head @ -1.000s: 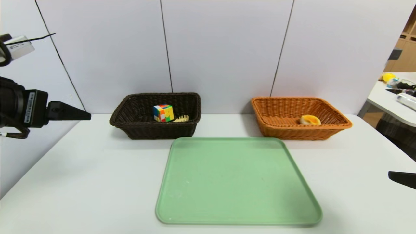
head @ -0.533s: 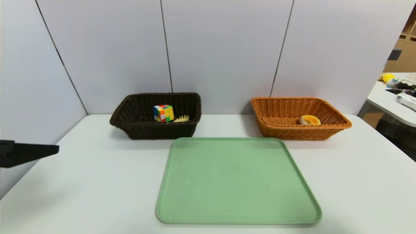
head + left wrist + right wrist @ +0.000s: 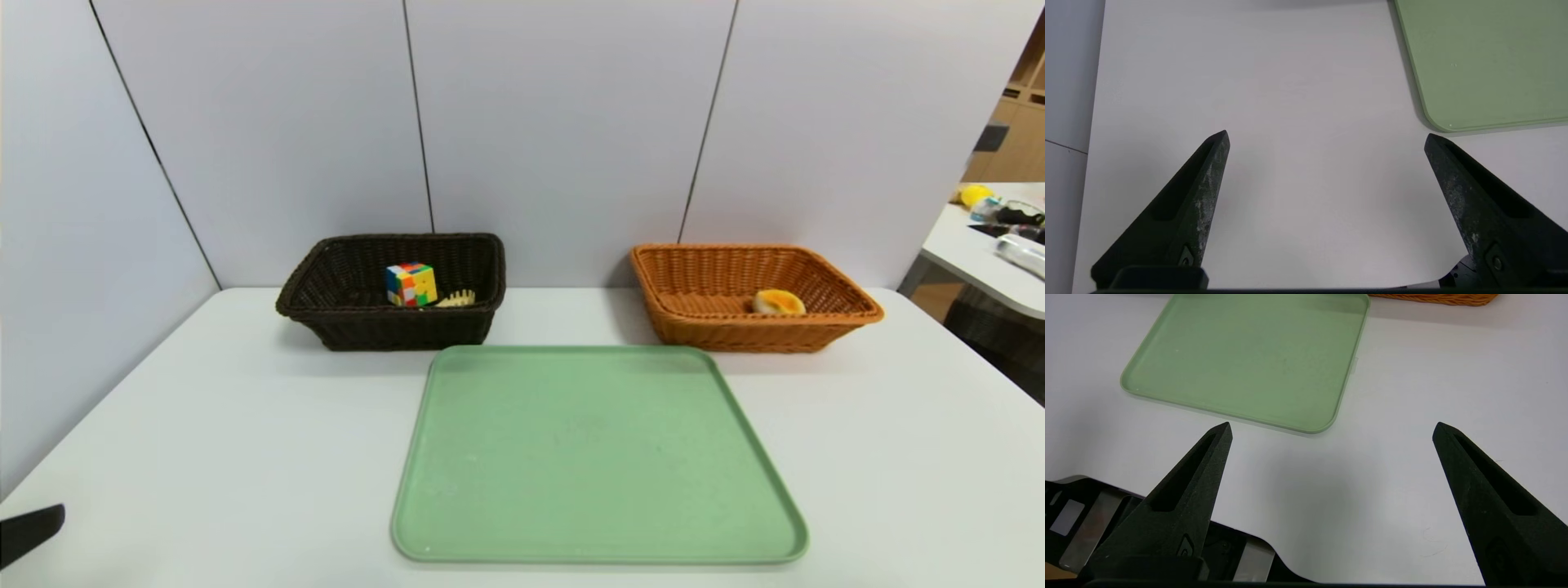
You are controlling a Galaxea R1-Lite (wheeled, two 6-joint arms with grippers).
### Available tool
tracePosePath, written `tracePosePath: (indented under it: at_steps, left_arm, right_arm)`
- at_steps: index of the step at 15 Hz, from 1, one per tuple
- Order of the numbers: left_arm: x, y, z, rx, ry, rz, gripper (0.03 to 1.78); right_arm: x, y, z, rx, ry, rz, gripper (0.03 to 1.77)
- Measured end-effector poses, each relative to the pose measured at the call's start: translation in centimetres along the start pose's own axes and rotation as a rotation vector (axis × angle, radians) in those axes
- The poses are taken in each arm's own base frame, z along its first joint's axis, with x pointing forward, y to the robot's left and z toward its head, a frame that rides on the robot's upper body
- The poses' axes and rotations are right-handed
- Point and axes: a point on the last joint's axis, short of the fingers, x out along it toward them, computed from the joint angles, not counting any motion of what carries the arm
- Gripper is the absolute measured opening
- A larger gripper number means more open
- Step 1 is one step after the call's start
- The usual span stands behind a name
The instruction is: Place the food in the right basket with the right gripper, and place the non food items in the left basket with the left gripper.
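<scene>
The dark brown, almost black rectangular basket of woven wicker (image 3: 400,327), far left, has a rough, ribbed surface with little shine, while the orange-brown rectangular basket of woven wicker (image 3: 751,333), far right, shows a coarse weave with a faint sheen. Nearer, the pale green rectangular tray with rounded corners (image 3: 596,457) looks like smooth plastic, satin rather than glossy. The white flat tabletop (image 3: 245,441) is smooth with a soft sheen. In the dark basket, the multicoloured puzzle cube (image 3: 411,285) looks like smooth plastic. The black pointed gripper fingers (image 3: 1208,192), near left, are matt, their inner faces scuffed and rough.
</scene>
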Motion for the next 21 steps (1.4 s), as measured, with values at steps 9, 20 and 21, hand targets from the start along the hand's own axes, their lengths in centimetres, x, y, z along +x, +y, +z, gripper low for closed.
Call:
tracePosePath:
  at_steps: [9, 20, 21]
  left_arm:
    - [-2.1, -0.1, -7.7, 0.015, -0.069, 0.018, 1.69]
    - [-1.2, -0.1, -13.4, 0.042, -0.168, 0.051, 1.69]
    - [-0.6, 0.0, -13.9, 0.047, -0.198, 0.056, 1.69]
  right_arm:
    - [-3.0, 1.0, -3.8, -0.017, -0.057, 0.024, 1.70]
    - [-3.0, 1.1, -8.1, -0.115, -0.207, 0.002, 1.70]
    - [-2.5, 1.0, -8.4, -0.128, -0.247, -0.010, 1.70]
